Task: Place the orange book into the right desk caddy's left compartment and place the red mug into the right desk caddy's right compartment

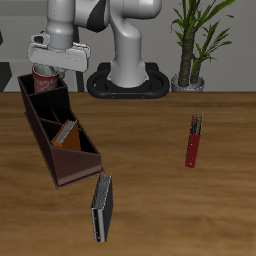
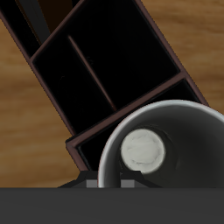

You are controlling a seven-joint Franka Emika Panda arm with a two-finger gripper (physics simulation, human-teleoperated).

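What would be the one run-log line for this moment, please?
gripper: holds red mug | mug: over right compartment of right desk caddy | orange book: in left compartment | mug release: pending

Exterior view: high, frontal cam, angled down at table (image 1: 200, 200) from beyond its front edge, facing robot base (image 1: 128, 85); wide shot w/ whole right desk caddy (image 1: 55, 135) in frame. Wrist view: cam on gripper, looking straight down, v. close above the caddy's (image 2: 114, 79) tall end; red mug (image 2: 162, 153) rim at lower right of the frame, nearest the lens. Shared by both: caddy partitions, mug (image 1: 47, 78), table wood around caddy.
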